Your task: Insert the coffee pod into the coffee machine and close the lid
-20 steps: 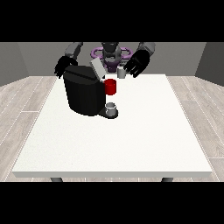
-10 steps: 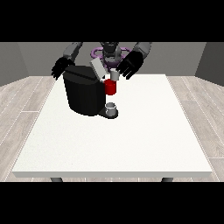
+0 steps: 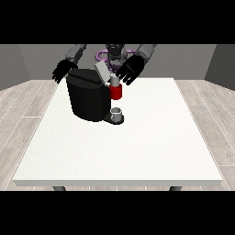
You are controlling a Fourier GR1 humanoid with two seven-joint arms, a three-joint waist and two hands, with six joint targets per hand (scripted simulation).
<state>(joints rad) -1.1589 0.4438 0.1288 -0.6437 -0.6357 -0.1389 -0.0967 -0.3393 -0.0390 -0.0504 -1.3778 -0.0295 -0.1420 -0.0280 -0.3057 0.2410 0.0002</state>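
Observation:
A black coffee machine (image 3: 87, 97) stands on the far left part of the white table (image 3: 137, 142). Its grey lid (image 3: 103, 71) is tilted up and open. Just over its red front head (image 3: 116, 92), the hand at the view's right holds a small grey piece (image 3: 114, 81), which may be the pod; I cannot tell. A grey cup (image 3: 117, 113) sits on the machine's base under the head. The hand at the view's right (image 3: 130, 70) hovers just above and right of the lid and the red head. The hand at the view's left (image 3: 62, 71) hangs open behind the machine's left corner.
The robot's torso (image 3: 114, 54) stands behind the table's far edge. White table surface stretches from the machine to the near edge and to the right.
The hand at the view's right has moved leftward and down, closer to the lid and the red head. The other hand has moved a little to the left.

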